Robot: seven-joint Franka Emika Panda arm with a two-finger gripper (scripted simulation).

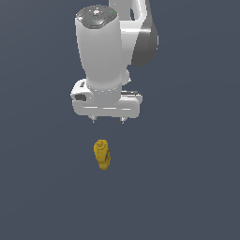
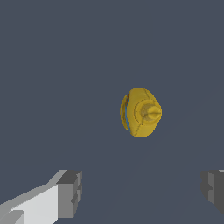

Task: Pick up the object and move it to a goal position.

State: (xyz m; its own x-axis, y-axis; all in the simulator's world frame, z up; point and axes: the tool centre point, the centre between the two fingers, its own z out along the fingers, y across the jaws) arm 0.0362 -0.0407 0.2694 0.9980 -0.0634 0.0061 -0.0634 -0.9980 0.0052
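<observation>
The object is a small yellow bottle [image 1: 102, 154] on the dark grey floor, below the white arm in the exterior view. In the wrist view the bottle [image 2: 140, 112] shows end-on, its capped neck pointing at the camera, with a thin blue strip on one side. My gripper [image 1: 108, 120] hangs above the bottle, clear of it, with only the short fingertips showing under the white hand. In the wrist view the two grey fingertips [image 2: 70, 193] stand far apart with nothing between them, so the gripper [image 2: 142, 190] is open and empty.
The dark grey floor [image 1: 187, 187] spreads flat all around with no other object, edge or goal marker visible. The arm's white body [image 1: 101, 47] fills the upper middle of the exterior view.
</observation>
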